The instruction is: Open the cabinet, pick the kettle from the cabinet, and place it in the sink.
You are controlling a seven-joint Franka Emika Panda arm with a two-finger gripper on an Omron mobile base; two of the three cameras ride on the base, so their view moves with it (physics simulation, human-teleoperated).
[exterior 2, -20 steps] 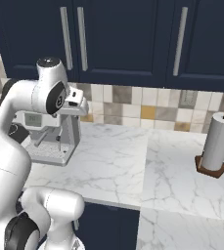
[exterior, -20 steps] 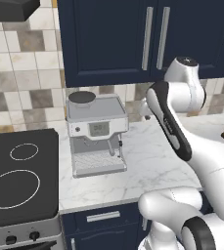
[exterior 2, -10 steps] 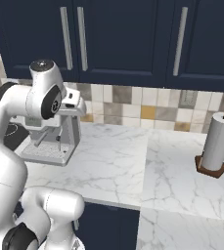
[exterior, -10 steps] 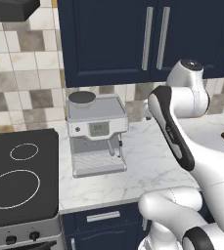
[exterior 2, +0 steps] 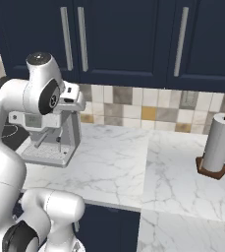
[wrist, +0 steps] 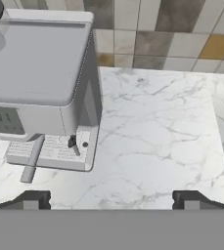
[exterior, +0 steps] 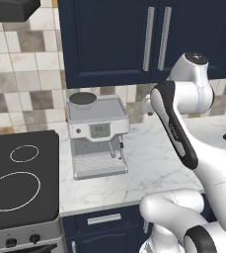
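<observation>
The cabinet [exterior: 149, 39] is seen shut right above the coffee machine [exterior: 97, 136], with the gripper [wrist: 111, 200] spread wide over bare marble counter [wrist: 152, 141] beside it.

— How's the light in here?

— Even and soft, no single lamp to point at. The white marble table [exterior 2: 182, 187] reads bright and clean, its grey veins sharp right to the edges.

— Any shadows?

— Faint ones. The boxy silver coffee machine [exterior: 97, 136] lays a pale shade on the marble beside it, and the dark navy blue wall cabinet [exterior: 119, 39] stays deep and flat, its silver handles barely glinting.

— Blur, glare?

— None; slightly jagged rendered edges, nothing bent at the corners.
</observation>
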